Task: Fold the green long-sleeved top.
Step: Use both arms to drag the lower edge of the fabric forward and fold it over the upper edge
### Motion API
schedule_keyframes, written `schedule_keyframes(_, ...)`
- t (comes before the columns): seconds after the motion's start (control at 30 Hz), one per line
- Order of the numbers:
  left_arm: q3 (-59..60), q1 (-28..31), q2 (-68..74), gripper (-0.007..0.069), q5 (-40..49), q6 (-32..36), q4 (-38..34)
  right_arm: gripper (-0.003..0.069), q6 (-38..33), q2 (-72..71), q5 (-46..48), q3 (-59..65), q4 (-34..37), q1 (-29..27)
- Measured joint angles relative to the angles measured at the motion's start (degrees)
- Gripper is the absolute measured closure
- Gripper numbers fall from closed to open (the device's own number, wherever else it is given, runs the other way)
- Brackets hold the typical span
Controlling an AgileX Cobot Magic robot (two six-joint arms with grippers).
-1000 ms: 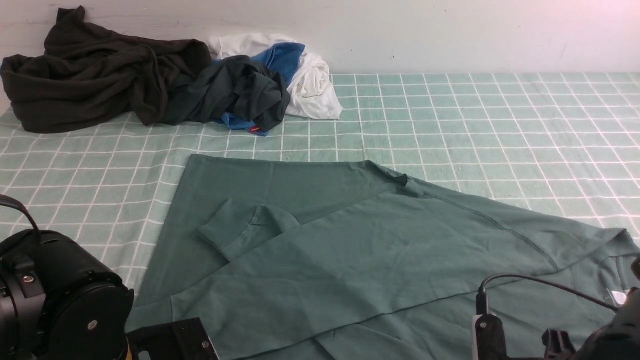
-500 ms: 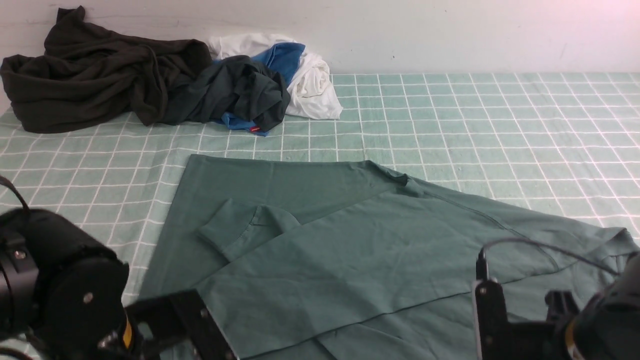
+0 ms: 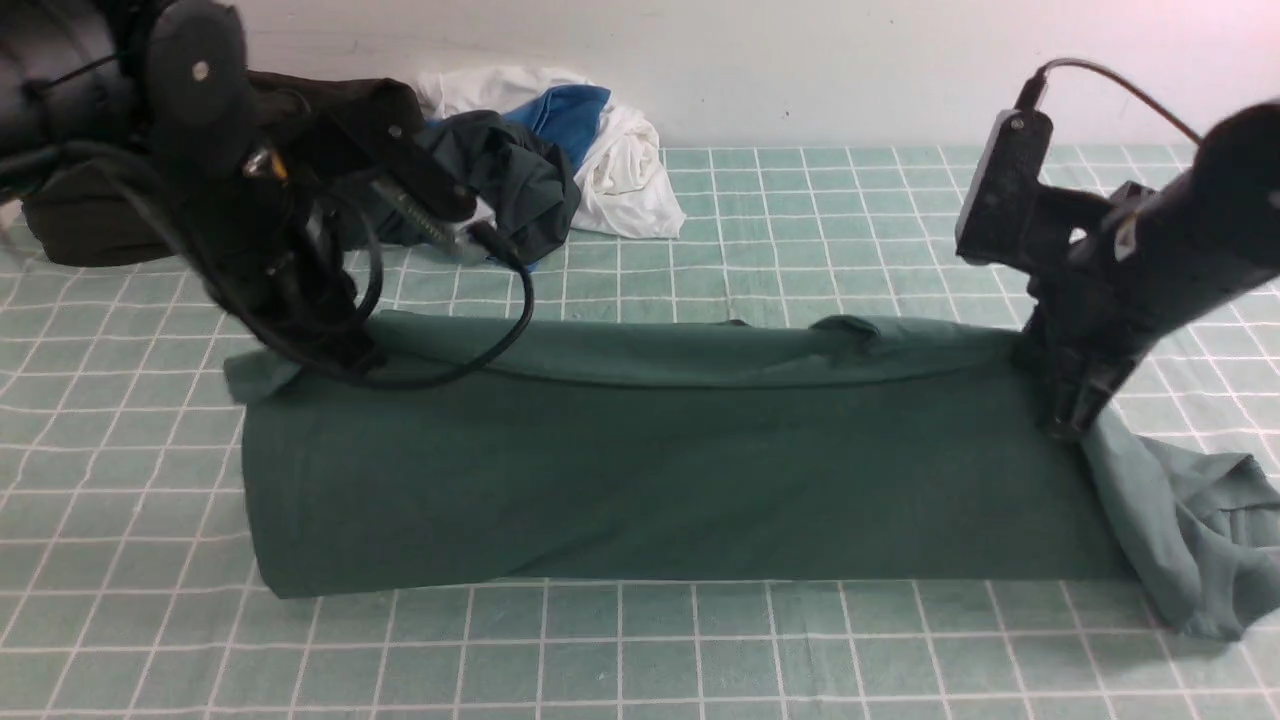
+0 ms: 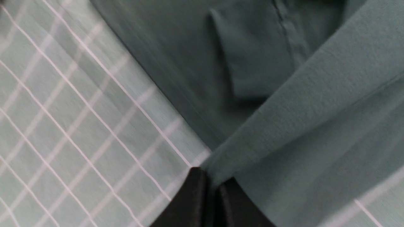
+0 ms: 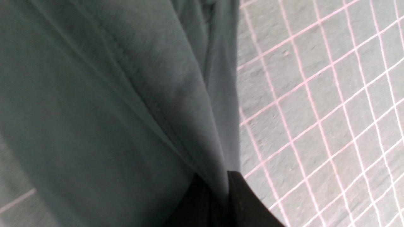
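Front view: the green long-sleeved top (image 3: 650,480) lies across the middle of the table (image 3: 800,250) as a long band. One long edge is raised and draped over toward the far side. At the robot's right end a loose bunch of sleeve (image 3: 1200,540) trails onto the checks. The left pincer (image 3: 340,352) meets the raised edge at one end and the right pincer (image 3: 1065,425) at the other. A heap of other clothes (image 3: 400,170) sits well apart at the far left. The top looks light, soft and limp. It sags between the two holds and would likely slide layer over layer, so it is best taken by pinching the edge near the ends, through every layer.

Left wrist view: the left pincer (image 4: 208,186) is clenched, its dark tips together on a folded edge of the top (image 4: 315,94), with table checks beside.

Right wrist view: the right pincer (image 5: 217,195) is likewise clenched on a gathered fold of the top (image 5: 110,110), a seam running down into the tips.
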Motion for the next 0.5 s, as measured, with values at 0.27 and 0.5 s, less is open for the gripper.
schedule_keyframes(0.27,-17.86,0.37,19.49,0.0580,-2.64,-0.47,6.19,0.0593,0.83,15.31,-3.09,-11.24,-1.13,-2.13)
schedule_keyframes(0.5,-24.29,1.79,27.30,0.0393,-8.69,-8.50,8.22,0.0377,20.13,19.90,-7.66,-16.60,-6.65,-5.22)
